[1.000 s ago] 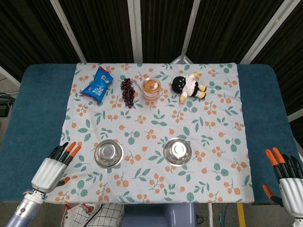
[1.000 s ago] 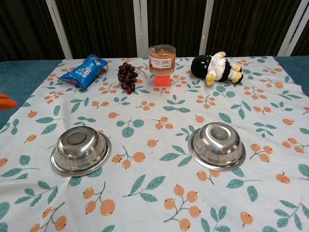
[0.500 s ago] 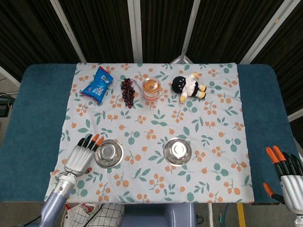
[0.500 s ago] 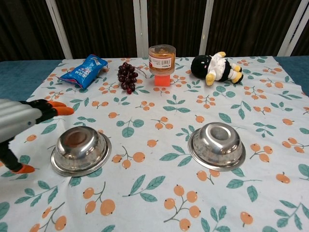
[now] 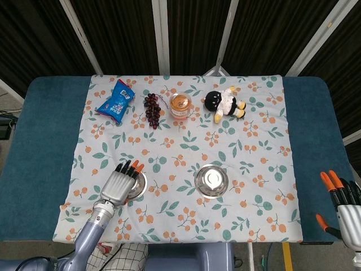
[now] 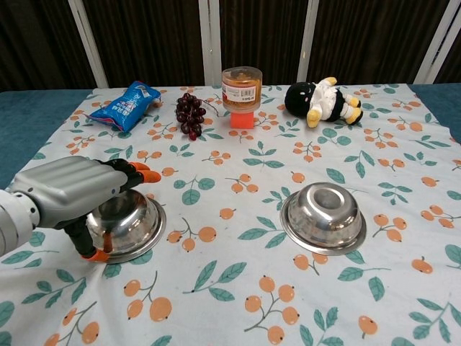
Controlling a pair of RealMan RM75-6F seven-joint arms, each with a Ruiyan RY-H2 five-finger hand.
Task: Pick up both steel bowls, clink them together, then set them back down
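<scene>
Reaching for the first pickup: left hand (image 6: 72, 194) is hovering over the left bowl (image 6: 130, 227), fingers spread, gripping nothing. Right bowl (image 5: 211, 180) is sitting mid-cloth, untouched; right hand (image 5: 345, 206) is waiting open, well apart at the table edge. Next: close on the rim, bring the right hand in

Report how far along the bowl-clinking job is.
Done: nothing yet; both bowls sit upside down on the cloth. In hand: the left hand reaches over the left steel bowl, fingers spread above it and thumb tip low at its near rim, but no lift shows. The right hand waits open at the table's right edge, far from the right steel bowl. Left: grasp both, clink, set down.
</scene>
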